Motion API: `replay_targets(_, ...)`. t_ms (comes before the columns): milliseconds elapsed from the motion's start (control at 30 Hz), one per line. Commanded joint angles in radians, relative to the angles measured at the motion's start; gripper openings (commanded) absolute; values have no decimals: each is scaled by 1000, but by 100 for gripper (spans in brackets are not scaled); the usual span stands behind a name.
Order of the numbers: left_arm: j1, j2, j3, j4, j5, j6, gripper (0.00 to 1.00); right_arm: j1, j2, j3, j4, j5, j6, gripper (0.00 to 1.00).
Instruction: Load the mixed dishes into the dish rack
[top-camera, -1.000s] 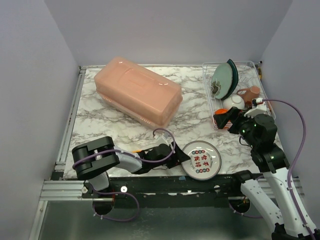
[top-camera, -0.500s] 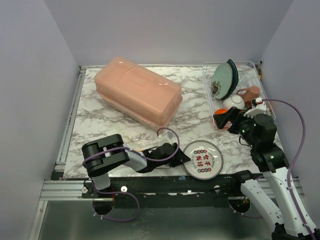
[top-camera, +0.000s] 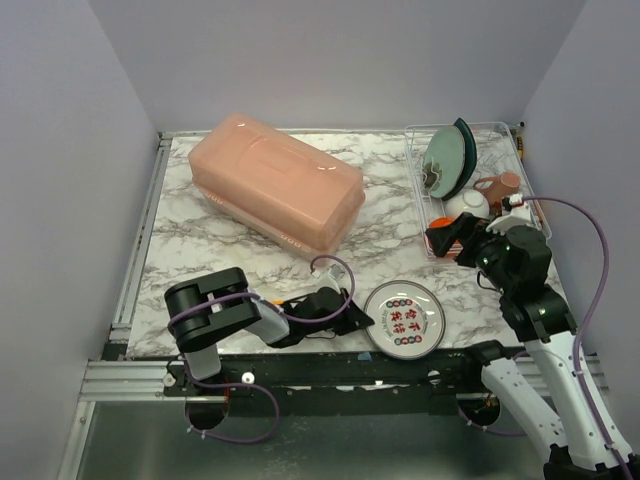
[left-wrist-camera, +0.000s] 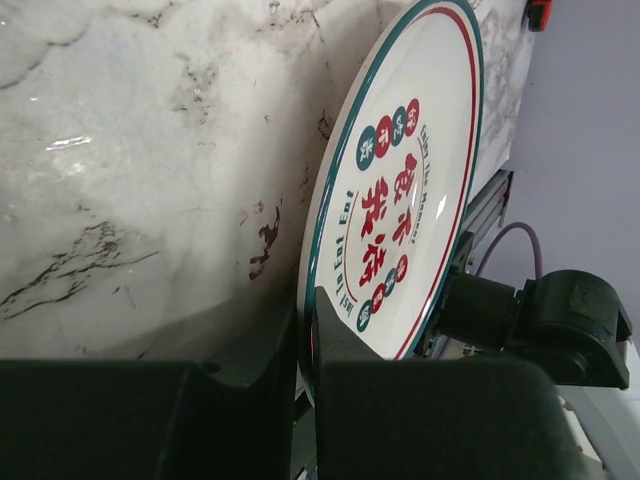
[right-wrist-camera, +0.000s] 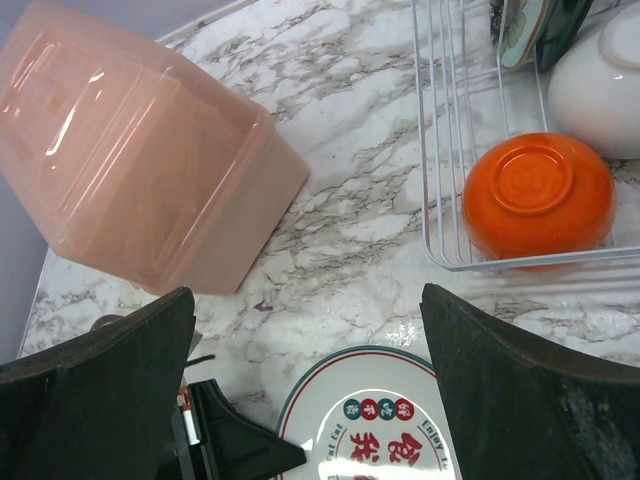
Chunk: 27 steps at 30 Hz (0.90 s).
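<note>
The left tool was closed on the rim of the round patterned plate, one finger on each side of its edge. The plate seemed to lie flat on the marble surface, though the wrist view left that unsure. It sat near the front edge, apart from the dish rack. The right tool hung spread wide and empty near the rack's near end, where an orange bowl lay upside down beside a white bowl.
</note>
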Motion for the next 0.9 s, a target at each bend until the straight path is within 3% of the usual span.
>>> replay_targets(0, 2, -91, -15, -92, 17, 78, 6, -4, 10, -14, 18, -21, -9, 97)
replay_targets(167, 2, -209, -29, -140, 14, 140, 0, -3, 22, -14, 16, -21, -6, 97)
replay_targets(600, 16, -603, -96, -392, -98, 224, 0, -2, 71, -16, 23, -95, -15, 99)
replay_targets(667, 26, -684, -99, -471, -132, 225, 0, -4, 87, -22, 42, -180, -24, 100)
replay_targets(800, 49, -857, -94, -644, -204, 260, 0, -2, 160, -48, 109, -595, -70, 100)
replay_targets(867, 63, -944, -94, -704, -228, 284, 0, -2, 197, -58, 110, -686, -74, 100)
